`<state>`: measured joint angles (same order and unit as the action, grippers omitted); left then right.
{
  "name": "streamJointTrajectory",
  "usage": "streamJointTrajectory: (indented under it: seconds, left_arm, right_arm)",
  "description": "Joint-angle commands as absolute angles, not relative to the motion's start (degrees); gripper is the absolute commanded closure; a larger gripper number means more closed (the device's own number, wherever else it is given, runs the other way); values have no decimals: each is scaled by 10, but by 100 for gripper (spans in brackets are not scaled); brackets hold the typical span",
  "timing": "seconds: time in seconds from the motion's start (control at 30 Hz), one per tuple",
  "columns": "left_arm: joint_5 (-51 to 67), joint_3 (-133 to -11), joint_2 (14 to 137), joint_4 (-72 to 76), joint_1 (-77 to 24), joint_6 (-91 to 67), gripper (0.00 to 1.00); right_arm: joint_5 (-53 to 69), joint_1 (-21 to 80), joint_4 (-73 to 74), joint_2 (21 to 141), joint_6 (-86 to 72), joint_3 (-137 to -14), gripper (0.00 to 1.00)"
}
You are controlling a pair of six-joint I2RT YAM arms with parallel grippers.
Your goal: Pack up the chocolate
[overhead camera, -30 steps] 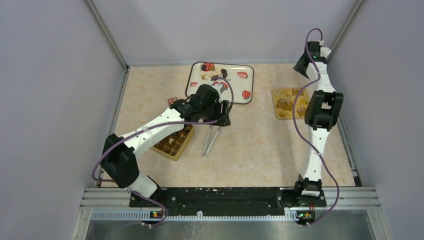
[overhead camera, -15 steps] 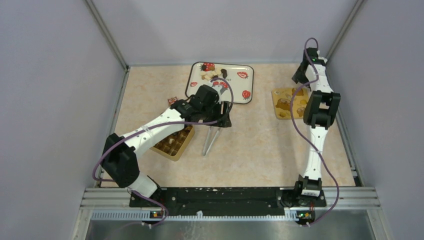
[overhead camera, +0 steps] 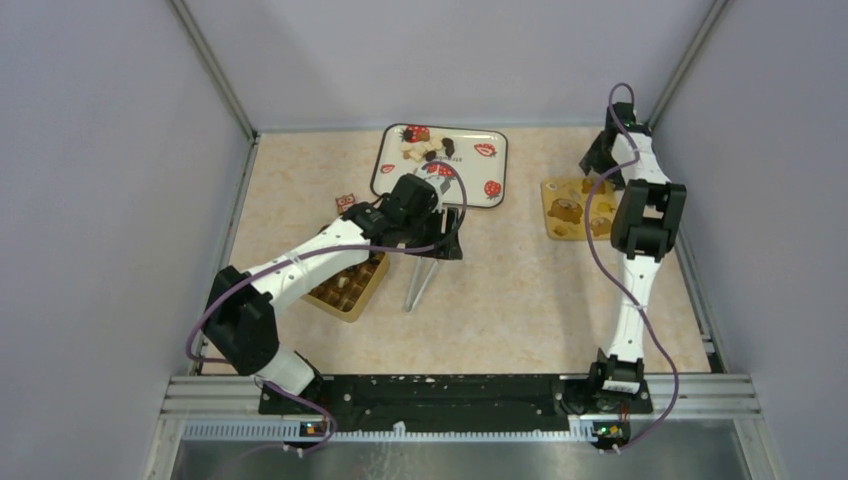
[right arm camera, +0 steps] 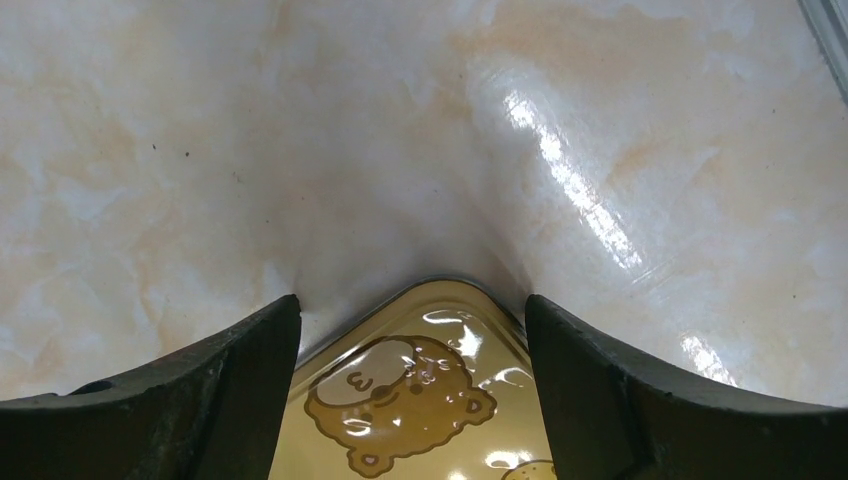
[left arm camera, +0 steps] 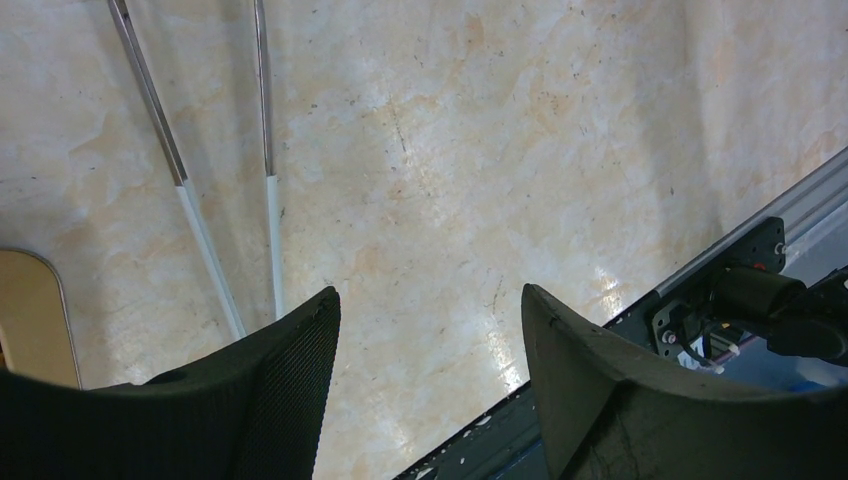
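Small dark, light brown and cream chocolate (overhead camera: 427, 149) pieces lie on the far end of the strawberry-print tray (overhead camera: 478, 187). More pieces sit in the yellow box (overhead camera: 347, 285) under the left arm. My left gripper (overhead camera: 448, 237) (left arm camera: 430, 305) hangs open over bare table, just past the handle end of the metal tongs (overhead camera: 421, 281) (left arm camera: 190, 205), holding nothing. My right gripper (overhead camera: 597, 162) (right arm camera: 412, 310) stands open astride the far corner of the yellow bear-print lid (overhead camera: 567, 209) (right arm camera: 420, 385), its fingers touching the lid.
The tongs lie on the table between the box and the table's middle. A small printed card (overhead camera: 346, 201) lies left of the tray. Grey walls close in the sides and back; the black rail (overhead camera: 440, 390) (left arm camera: 740, 285) runs along the near edge.
The right arm has swung in and down toward the lid's far corner. The left gripper has shifted slightly and its jaws have widened a little.
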<state>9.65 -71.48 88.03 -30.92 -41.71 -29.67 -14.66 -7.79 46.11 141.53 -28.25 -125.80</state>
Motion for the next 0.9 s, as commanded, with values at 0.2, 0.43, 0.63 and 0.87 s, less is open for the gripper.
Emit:
streamJointTrajectory:
  seconds: [0.2, 0.43, 0.63, 0.87]
  left_arm:
    - [115, -698, 863, -278, -418, -294, 28]
    - [100, -697, 858, -283, -418, -292, 28]
    - [113, -690, 857, -260, -418, -298, 28]
    - [156, -687, 881, -232, -418, -302, 28]
  right_arm:
    - [-91, -82, 412, 1300, -294, -1111, 20]
    - [-55, -81, 345, 1205, -299, -950, 21]
    - [-20, -78, 296, 1128, -321, -811, 21]
    - [44, -59, 250, 1047, -335, -691, 22]
